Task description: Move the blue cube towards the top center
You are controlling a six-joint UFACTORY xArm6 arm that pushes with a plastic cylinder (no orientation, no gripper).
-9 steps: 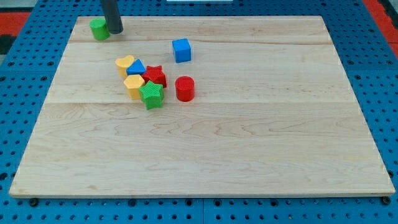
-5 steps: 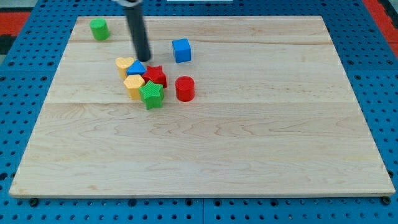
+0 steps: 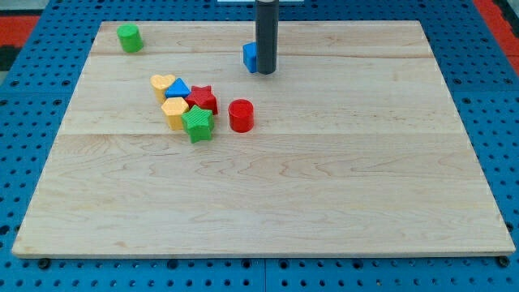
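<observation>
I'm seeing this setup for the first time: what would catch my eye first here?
The dark rod comes down near the view's top centre, my tip right against the blue cube, which peeks out on the rod's left. Next is the tight cluster left of centre: yellow heart, red star, green star, with a red cylinder beside it. A green cylinder sits alone at top left.

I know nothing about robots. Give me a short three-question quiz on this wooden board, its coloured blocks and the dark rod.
1. True or false: my tip sits beside the blue cube, on its right in the view.
2. Which block stands alone near the view's top left? A) red cylinder B) green cylinder C) yellow heart
3. Fill in: the red cylinder stands just right of the ____ star.

Key: 1 true; 2 B, the green cylinder; 3 red, the red star.
</observation>
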